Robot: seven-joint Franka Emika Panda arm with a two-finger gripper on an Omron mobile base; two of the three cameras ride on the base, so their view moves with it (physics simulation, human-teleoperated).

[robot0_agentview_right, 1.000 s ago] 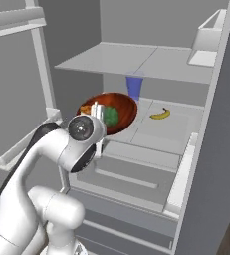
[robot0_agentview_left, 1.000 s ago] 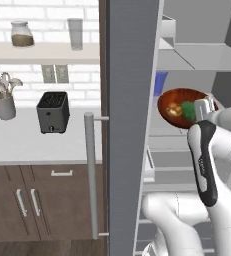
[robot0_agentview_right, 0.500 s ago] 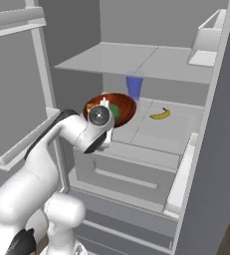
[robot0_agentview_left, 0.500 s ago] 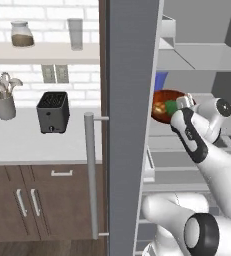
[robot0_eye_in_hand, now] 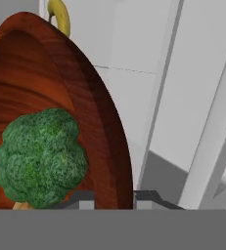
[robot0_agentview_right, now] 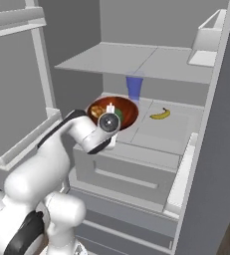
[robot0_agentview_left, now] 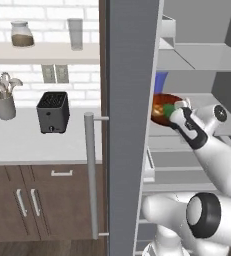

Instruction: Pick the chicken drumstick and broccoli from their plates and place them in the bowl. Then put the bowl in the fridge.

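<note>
text: none legible | labels/brands/numbers/signs: none on the tall grey steel fridge (robot0_agentview_left: 132, 125), its pale shelves (robot0_agentview_right: 166, 127), the glossy reddish-brown wooden bowl (robot0_eye_in_hand: 51, 102), the black toaster (robot0_agentview_left: 53, 111) or the glass jar with brown contents (robot0_agentview_left: 22, 34)

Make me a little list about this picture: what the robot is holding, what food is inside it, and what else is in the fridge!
holding: the pincer grips the rim of the bowl
bowl place: inside the open fridge, over the middle shelf
bowl tilt: tipped, not level
food in bowl: broccoli; the chicken drumstick shows as a golden bit
also on that shelf: a banana and a blue cup
fridge door: open
outside the fridge: a black toaster on the counter
</note>
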